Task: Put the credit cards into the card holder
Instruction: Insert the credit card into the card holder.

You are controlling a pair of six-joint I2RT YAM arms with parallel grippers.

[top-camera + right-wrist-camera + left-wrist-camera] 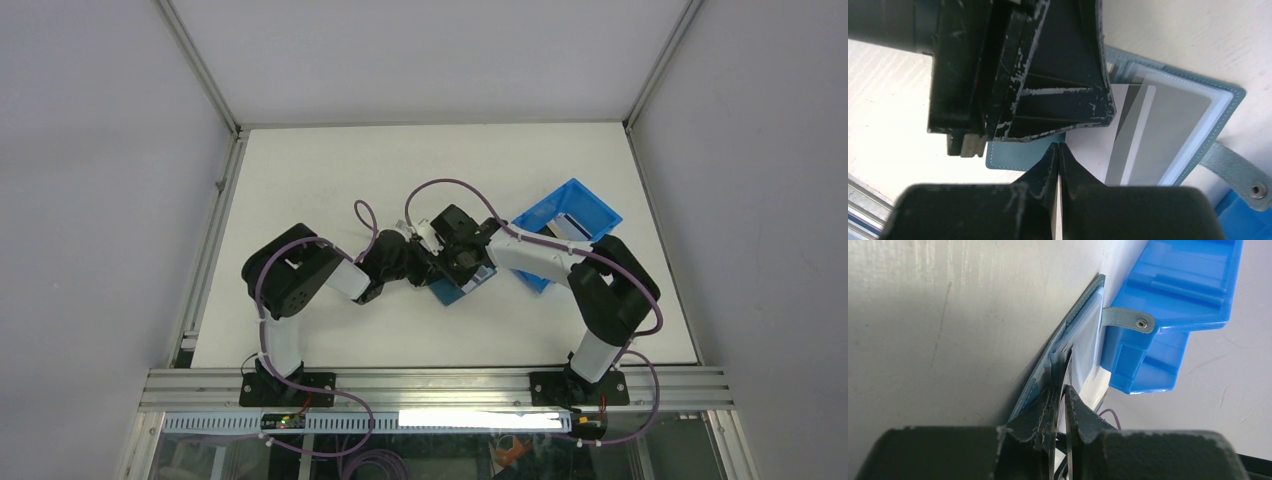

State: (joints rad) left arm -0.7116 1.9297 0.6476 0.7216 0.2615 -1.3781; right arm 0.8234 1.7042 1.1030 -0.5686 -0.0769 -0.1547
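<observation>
Pinching the card holder (1013,159) edge, left end effector (1059,400) crowds right end effector (1058,155) closed against a card (1090,150).

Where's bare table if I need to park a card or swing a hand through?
Free: far-left table, behind the left arm; also the near strip between the card holder and the front rail. Crowded: centre-right, where the right arm meets the left over the holder, blue bin just behind.
</observation>
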